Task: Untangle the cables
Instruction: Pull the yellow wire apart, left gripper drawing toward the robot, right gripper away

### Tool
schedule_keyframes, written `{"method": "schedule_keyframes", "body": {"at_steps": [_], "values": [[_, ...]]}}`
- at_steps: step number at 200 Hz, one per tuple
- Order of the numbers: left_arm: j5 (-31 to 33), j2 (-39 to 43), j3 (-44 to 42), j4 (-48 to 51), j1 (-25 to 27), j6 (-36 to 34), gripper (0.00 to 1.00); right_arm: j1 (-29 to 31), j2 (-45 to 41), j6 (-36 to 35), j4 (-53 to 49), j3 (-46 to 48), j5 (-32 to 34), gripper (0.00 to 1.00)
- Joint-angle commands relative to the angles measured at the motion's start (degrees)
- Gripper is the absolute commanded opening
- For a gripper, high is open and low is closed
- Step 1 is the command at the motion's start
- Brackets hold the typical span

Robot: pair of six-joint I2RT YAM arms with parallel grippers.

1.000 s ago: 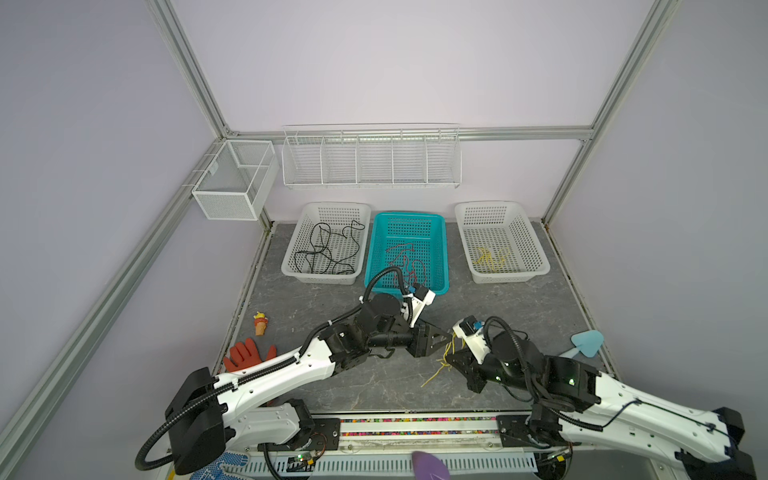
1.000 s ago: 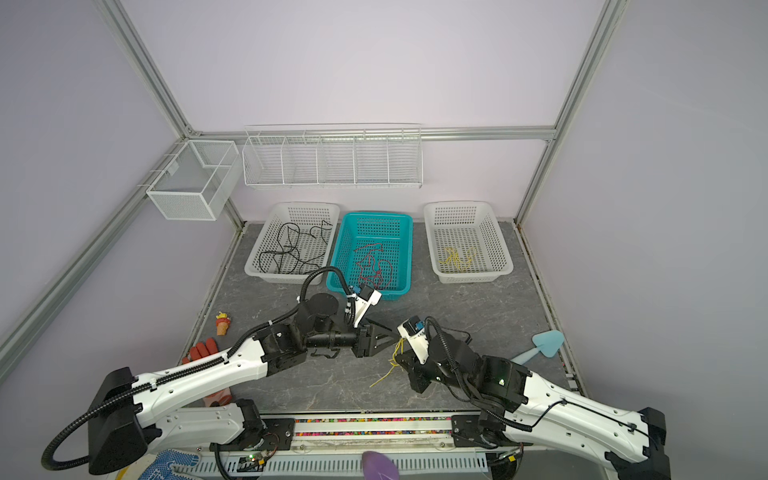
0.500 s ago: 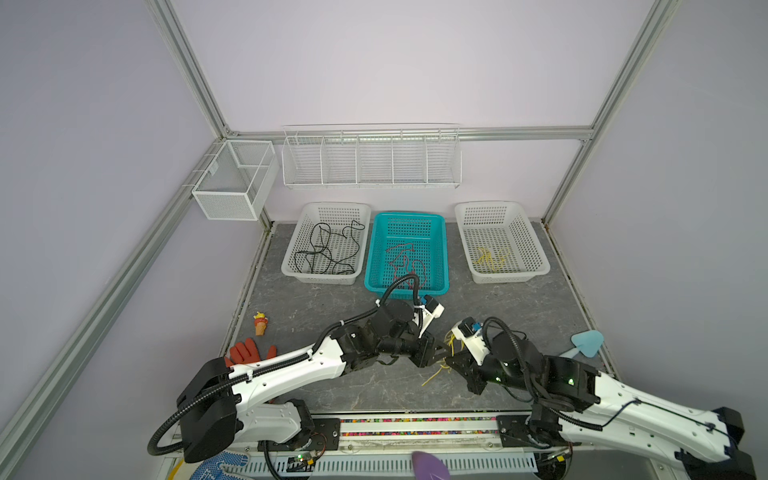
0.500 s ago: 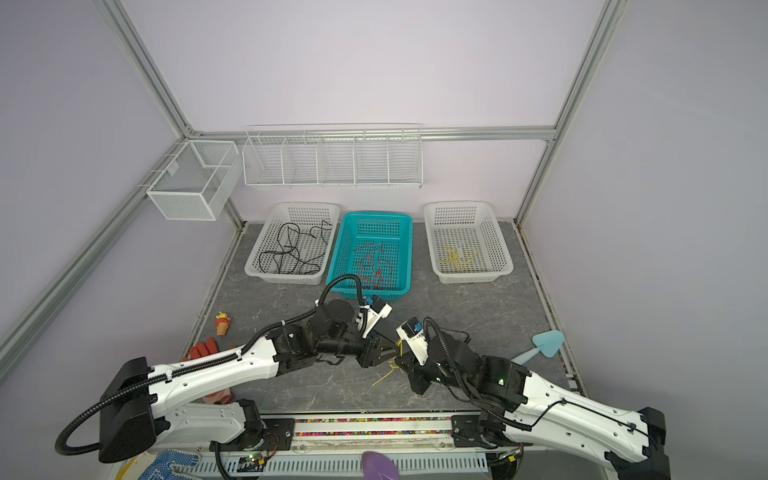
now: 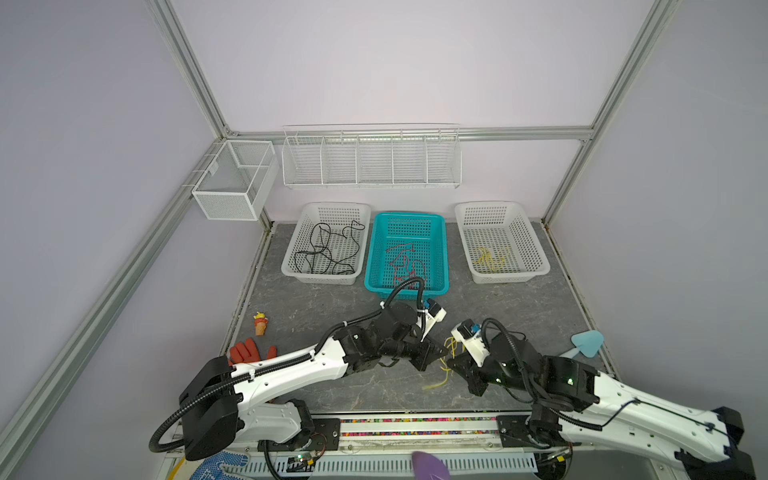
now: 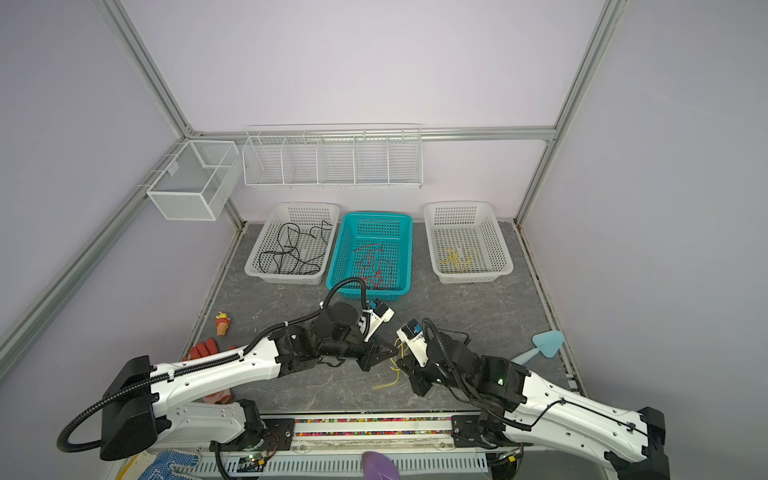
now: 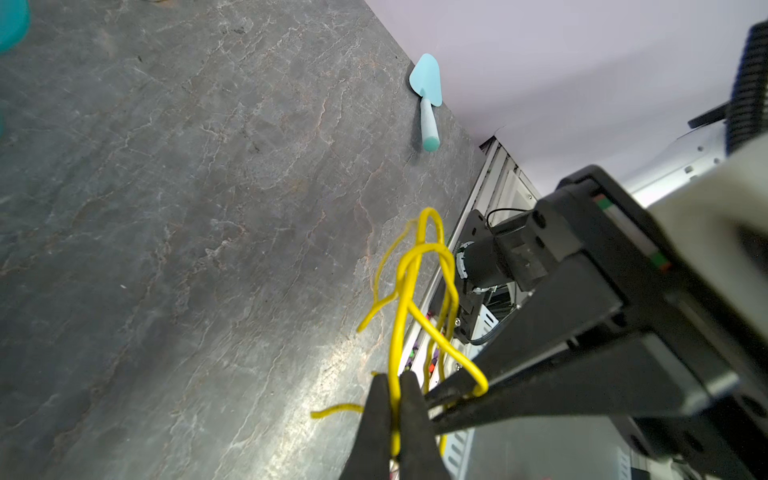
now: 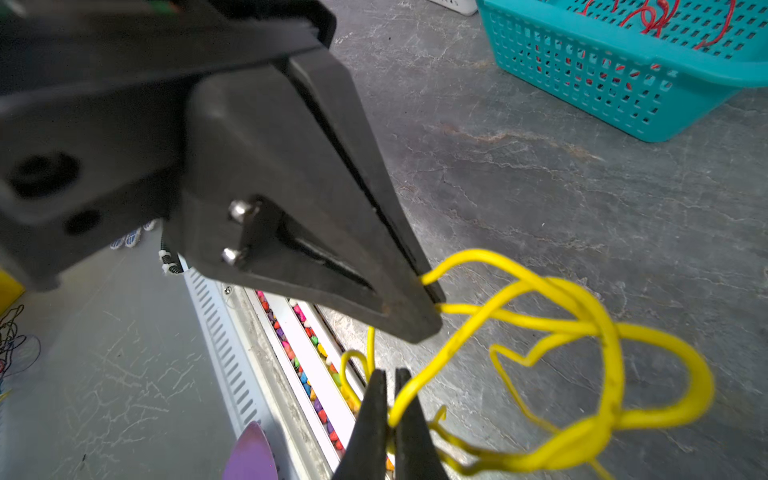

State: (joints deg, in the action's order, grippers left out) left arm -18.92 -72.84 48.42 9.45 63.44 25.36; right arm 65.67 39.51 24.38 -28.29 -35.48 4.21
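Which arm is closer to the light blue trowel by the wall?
Right. The right arm lies just beside the trowel, on its table side. The left arm comes from the opposite side and ends mid-table at the yellow cable.

Along the back of the tabletop [image 5: 316, 307] I see three in a row: left white basket [image 5: 320, 279], teal basket [image 5: 376, 286], right white basket [image 5: 509, 277]. A toy ice-cream cone [image 5: 260, 324] and a red glove [image 5: 246, 353] lie near the left edge; a pale blue trowel [image 5: 587, 343] lies far right. A wire rack [image 5: 371, 160] hangs on the wall.
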Motion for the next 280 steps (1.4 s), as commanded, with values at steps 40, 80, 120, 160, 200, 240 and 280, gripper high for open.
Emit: {"method": "schedule_keyframes", "body": {"at_steps": [40,80,120,160,200,240,280], "values": [[18.7,5.7,2.1,13.0,-1.7,-0.5,0.00,0.2,-7.9,-0.1,-6.7,-1.3,1.0,0.07],[22.5,10.0,1.7,19.4,-6.0,0.4,0.00,0.2,-14.3,5.3,-12.9,-2.4,10.7,0.07],[22.8,13.1,0.3,22.0,-6.7,-0.2,0.00,0.0,-19.5,8.7,-17.4,-5.0,20.7,0.06],[26.8,14.9,-0.1,25.9,-7.0,0.7,0.00,0.0,-20.3,12.8,-24.1,-8.7,28.6,0.06],[33.8,17.1,2.0,34.2,-13.7,4.8,0.00,0.0,-22.9,14.1,-28.5,-10.5,31.8,0.06],[28.9,25.4,1.9,32.2,-18.5,3.6,0.00,0.0,-22.6,16.7,-30.1,-9.8,32.0,0.06],[34.6,31.1,5.3,36.0,-18.8,1.0,0.00,0.0,-20.0,17.9,-30.7,-9.4,33.2,0.06]]}}
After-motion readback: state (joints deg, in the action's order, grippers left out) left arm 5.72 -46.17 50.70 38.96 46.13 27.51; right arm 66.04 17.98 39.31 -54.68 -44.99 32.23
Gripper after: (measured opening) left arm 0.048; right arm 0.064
